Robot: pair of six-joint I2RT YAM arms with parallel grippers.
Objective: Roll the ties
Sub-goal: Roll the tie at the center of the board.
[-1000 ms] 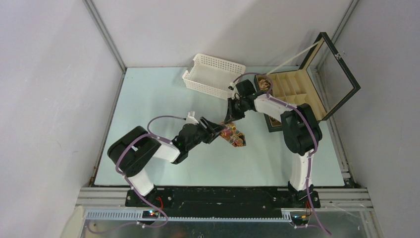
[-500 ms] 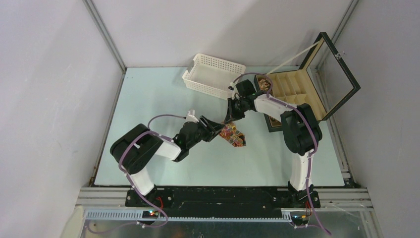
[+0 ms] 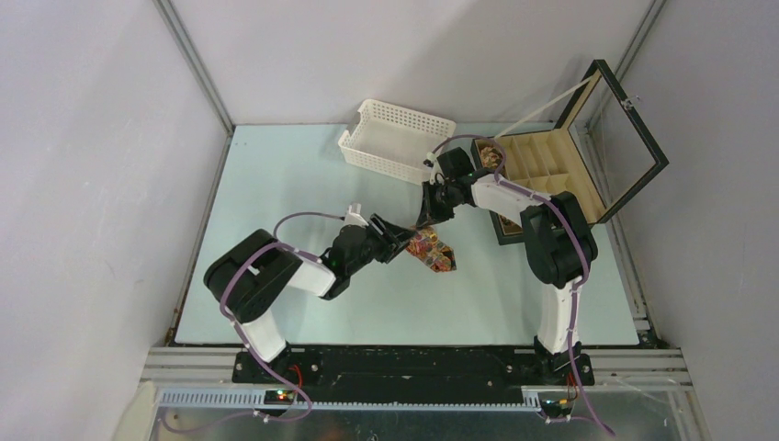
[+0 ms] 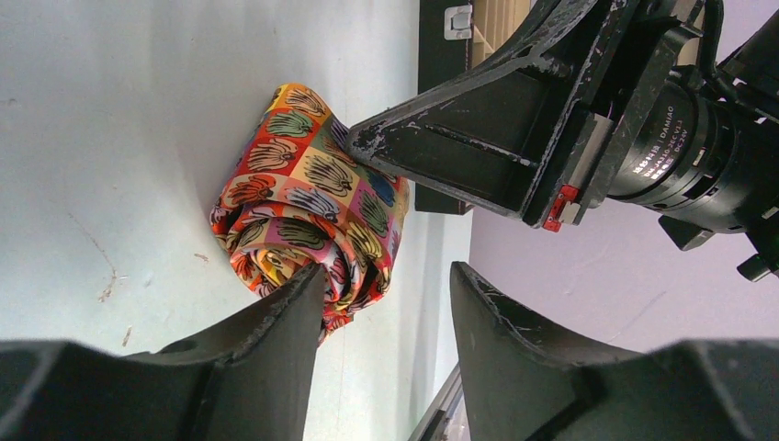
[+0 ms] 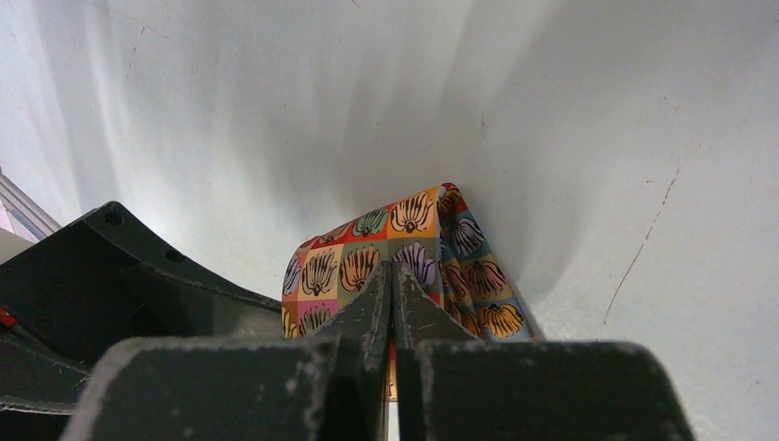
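tie [image 4: 308,216] coil end-on in left wrist view, right hand [image 5: 393,273] closed

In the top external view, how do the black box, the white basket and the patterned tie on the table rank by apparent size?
1. Black box, counted with its raised lid.
2. White basket; it looks close to the box when the lid is left out.
3. Patterned tie, clearly the smallest.
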